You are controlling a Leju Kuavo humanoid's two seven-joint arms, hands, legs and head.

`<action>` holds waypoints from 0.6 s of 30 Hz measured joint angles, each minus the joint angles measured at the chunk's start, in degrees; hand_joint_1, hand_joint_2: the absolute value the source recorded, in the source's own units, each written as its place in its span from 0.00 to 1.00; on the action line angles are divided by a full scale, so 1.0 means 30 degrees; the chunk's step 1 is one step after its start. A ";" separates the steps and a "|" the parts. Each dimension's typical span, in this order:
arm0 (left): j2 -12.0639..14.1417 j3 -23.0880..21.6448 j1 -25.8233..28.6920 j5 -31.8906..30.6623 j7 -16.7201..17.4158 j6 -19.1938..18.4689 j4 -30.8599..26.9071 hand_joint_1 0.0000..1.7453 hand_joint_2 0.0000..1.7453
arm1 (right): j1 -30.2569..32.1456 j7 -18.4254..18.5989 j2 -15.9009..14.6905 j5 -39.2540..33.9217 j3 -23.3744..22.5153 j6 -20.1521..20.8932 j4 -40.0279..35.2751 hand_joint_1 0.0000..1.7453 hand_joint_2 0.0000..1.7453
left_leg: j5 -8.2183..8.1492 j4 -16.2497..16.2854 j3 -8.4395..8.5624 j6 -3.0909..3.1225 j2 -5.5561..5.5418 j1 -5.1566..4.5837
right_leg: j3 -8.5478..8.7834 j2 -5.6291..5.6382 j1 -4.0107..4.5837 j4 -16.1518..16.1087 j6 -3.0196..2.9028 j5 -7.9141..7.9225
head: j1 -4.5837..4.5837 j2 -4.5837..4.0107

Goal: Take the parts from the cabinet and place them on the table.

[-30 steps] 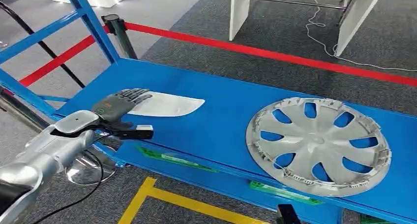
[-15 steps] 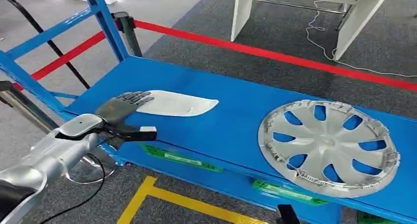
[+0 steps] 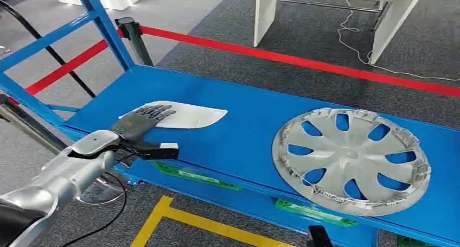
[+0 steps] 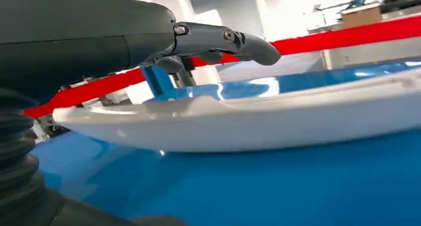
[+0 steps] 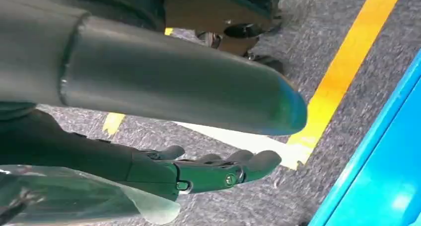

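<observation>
Left robot hand (image 3: 142, 120), fingers spread flat and holding nothing, lies over the near-left end of the white trim panel (image 3: 190, 115), whose long axis runs along the blue shelf's (image 3: 244, 133) front edge.

Bright even light, glare on blue shelf (image 4: 248, 89), wrist views blurry.

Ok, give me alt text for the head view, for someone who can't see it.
The robot's left hand lies flat over one end of a flat white panel on a blue shelf, fingers stretched out. A silver hubcap lies further right on the shelf; a red barrier tape runs behind.
</observation>
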 joint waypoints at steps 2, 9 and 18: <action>0.0022 0.0007 0.0112 0.0007 0.0044 0.0007 0.0066 0.00 1.00 | 0.0049 -0.0037 0.0000 0.0007 -0.0058 -0.0007 0.0000 0.00 0.00 | -0.0816 0.2430 -0.1064 -0.0063 0.0001 0.0024 | -0.0003 -0.0004 0.0002 0.0002 -0.0002 -0.0001 | -0.0007 0.0000; 0.0117 0.0080 0.0009 -0.0015 0.0102 0.0037 0.0080 1.00 1.00 | 0.0005 -0.0182 0.0007 0.0131 -0.0102 -0.0043 0.0000 0.00 0.00 | 0.1834 -0.3504 0.1763 0.0502 0.0000 -0.0181 | -0.0026 0.0038 0.0068 -0.0008 0.0274 0.0051 | 0.0014 0.0000; 0.0538 0.0452 0.0512 0.0160 -0.0022 -0.0124 0.0167 1.00 1.00 | 0.0168 -0.0117 -0.0058 0.0328 -0.0240 -0.0168 0.0000 0.00 0.00 | 0.2209 -0.3959 0.1778 0.0876 0.0067 -0.0008 | -0.2902 -0.0014 0.0008 0.5833 0.0829 -0.2493 | 0.0131 0.0000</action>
